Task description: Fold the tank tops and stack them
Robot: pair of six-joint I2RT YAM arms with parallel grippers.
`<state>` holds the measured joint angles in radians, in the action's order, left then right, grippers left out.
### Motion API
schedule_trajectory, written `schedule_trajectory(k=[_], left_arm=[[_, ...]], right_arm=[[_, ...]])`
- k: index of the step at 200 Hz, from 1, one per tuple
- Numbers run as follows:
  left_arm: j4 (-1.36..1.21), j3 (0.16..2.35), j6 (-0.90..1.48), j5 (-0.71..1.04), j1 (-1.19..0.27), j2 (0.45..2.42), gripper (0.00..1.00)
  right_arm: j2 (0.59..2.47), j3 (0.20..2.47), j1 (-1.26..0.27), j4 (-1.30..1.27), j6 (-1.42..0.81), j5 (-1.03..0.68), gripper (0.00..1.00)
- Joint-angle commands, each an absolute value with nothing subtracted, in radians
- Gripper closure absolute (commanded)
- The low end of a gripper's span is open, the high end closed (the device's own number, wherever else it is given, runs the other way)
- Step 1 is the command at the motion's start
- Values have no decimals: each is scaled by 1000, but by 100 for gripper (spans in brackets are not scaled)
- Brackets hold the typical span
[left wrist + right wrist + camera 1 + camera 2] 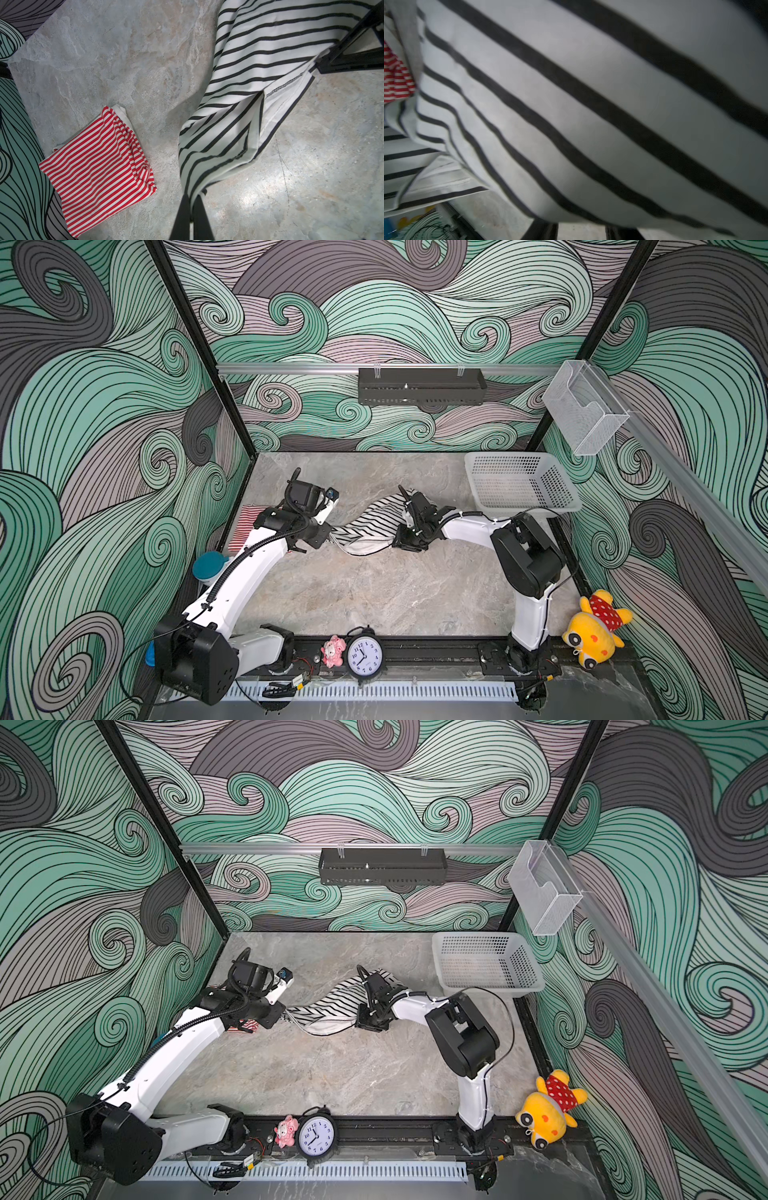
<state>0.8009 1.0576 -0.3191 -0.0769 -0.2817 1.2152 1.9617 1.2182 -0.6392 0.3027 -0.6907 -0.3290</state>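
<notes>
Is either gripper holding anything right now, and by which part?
The left gripper pinches the black-and-white tank top at a bunched end. Its hem reaches the right gripper, but that gripper is still open and not holding it.

The only readable marks are the black hour numerals 1 to 12 on the white dial of the alarm clock [364,656] [316,1136] at the front edge of the desk [374,593]; smaller print on the dial is illegible
</notes>
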Motion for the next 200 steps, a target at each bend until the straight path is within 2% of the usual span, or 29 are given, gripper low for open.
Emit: schedule_trajectory(k=[1, 37, 50, 66, 93, 154, 183, 200], left_arm=[[821, 1065, -310, -62, -268, 1205, 100], [821, 1056, -310, -58, -259, 1203, 100], [821, 1054, -311, -57, -259, 1203, 100], [821, 1057, -313, -57, -258, 1205, 100], [815, 1080, -330, -61, -255, 1213, 100], [788, 1302, -359, -135, -212, 1270, 100], [753, 1376, -313, -160, -200, 1289, 100], [739, 1361, -311, -109, -198, 1287, 100]], right_arm=[[2015, 1248, -637, 288, -704, -325, 62], [2041, 1254, -622, 255, -715, -325, 66], [2043, 1263, -616, 265, -703, -318, 77], [2035, 1281, -616, 297, -676, -300, 100], [1960, 1304, -606, 354, -634, -288, 100], [1659, 1518, -563, 733, -494, -213, 100], [1565, 1566, -525, 810, -462, -183, 100], [1543, 1550, -508, 816, -446, -194, 100]])
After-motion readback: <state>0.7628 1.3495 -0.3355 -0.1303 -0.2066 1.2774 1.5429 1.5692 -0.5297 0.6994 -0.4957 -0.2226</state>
